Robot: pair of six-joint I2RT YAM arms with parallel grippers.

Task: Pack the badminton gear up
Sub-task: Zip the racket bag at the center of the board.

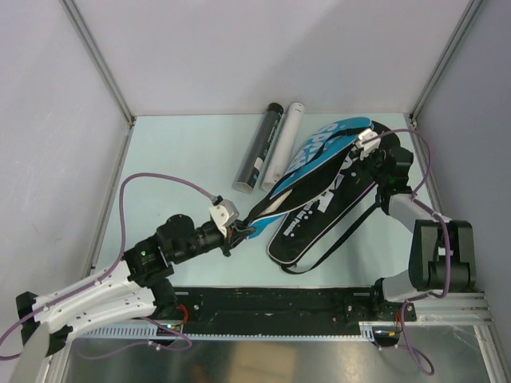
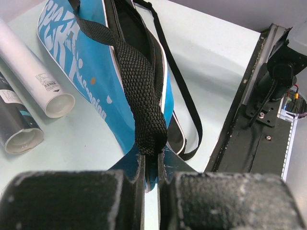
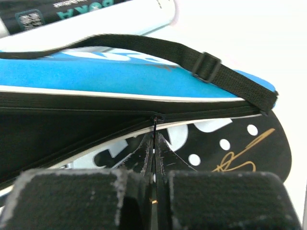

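A blue "SPORT" bag lies on a black bag at centre right. My left gripper is shut on the narrow handle end of the blue bag, its jaws pinching the black webbing strap. My right gripper is at the bags' wide end, shut on the thin zipper pull of the blue bag, above the black bag's printed face. A black tube and a white tube lie side by side behind. Rackets and shuttlecocks are out of view.
A black shoulder strap loops off the bags toward the front. The black base rail runs along the near edge. Enclosure walls and metal posts bound the light table on the left, back and right.
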